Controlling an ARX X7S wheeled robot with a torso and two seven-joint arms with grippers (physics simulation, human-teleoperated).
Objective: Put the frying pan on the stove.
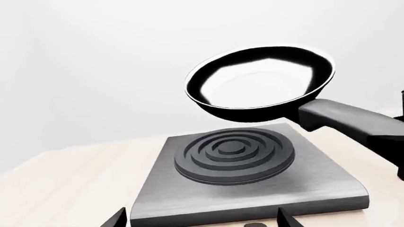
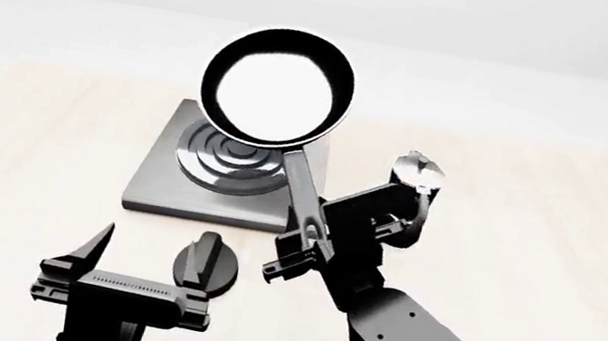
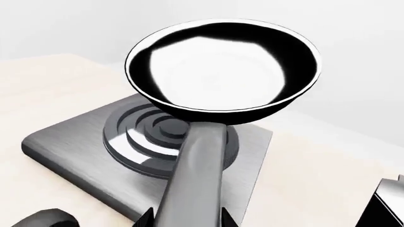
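pan hangs clear above the stove, its handle clamped in the right gripper for lowering; left gripper waits open, empty, nearer than the stove.

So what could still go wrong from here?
The right hand holds the pan only by the handle's end, so it may tip or swing as it comes down. The pan hangs in the air and looks set toward the stove's far side, so it might land off the rings. The knob and the idle left hand sit close.
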